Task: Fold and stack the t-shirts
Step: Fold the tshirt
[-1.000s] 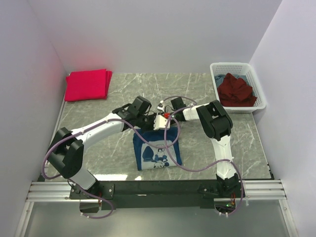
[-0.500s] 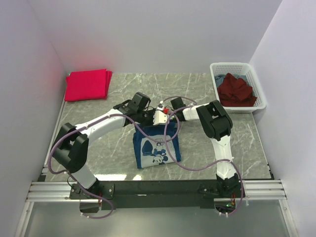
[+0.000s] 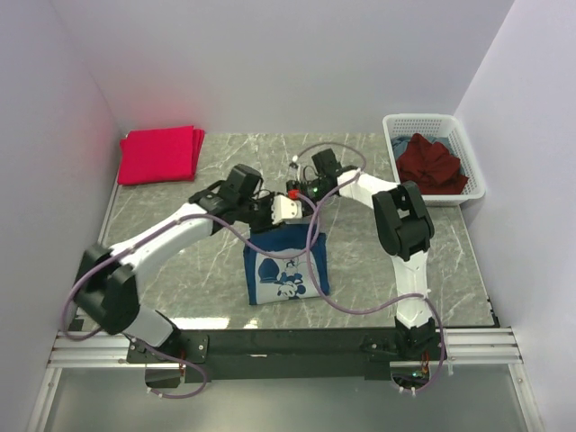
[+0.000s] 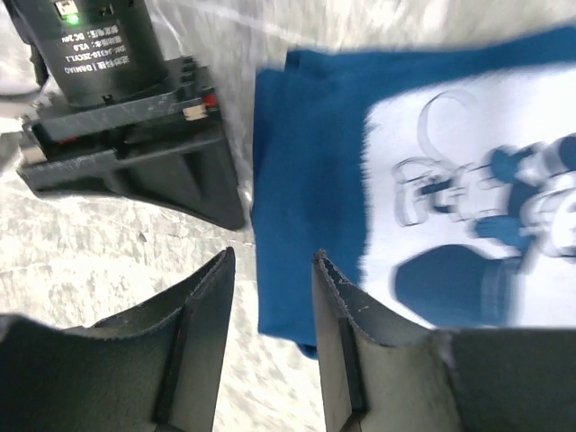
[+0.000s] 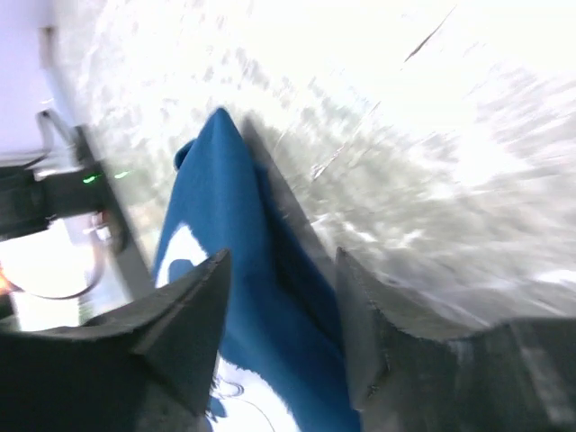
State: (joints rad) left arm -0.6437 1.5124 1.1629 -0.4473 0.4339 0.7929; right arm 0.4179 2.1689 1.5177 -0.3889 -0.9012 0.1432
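Observation:
The navy blue t-shirt (image 3: 283,270) with its white cartoon print lies folded on the table near the front. My left gripper (image 3: 281,214) hovers open and empty over the shirt's far edge; the left wrist view shows the shirt (image 4: 315,153) just beyond my fingertips (image 4: 335,270). My right gripper (image 3: 301,193) is open and empty a little farther back; in its wrist view the shirt's corner (image 5: 238,234) lies below the gap. A stack of pinkish-red t-shirts (image 3: 160,154) lies folded at the back left. A maroon t-shirt (image 3: 432,162) is crumpled in the basket.
The white lattice basket (image 3: 391,126) stands at the back right against the wall. The right arm's black wrist motor (image 4: 103,63) is close beside my left gripper. Purple cables loop over the blue shirt. Walls enclose the table on three sides.
Both grippers have drawn back from the blue shirt's far edge toward the back of the table. The left arm's elbow has swung left. The shirt has stayed in place.

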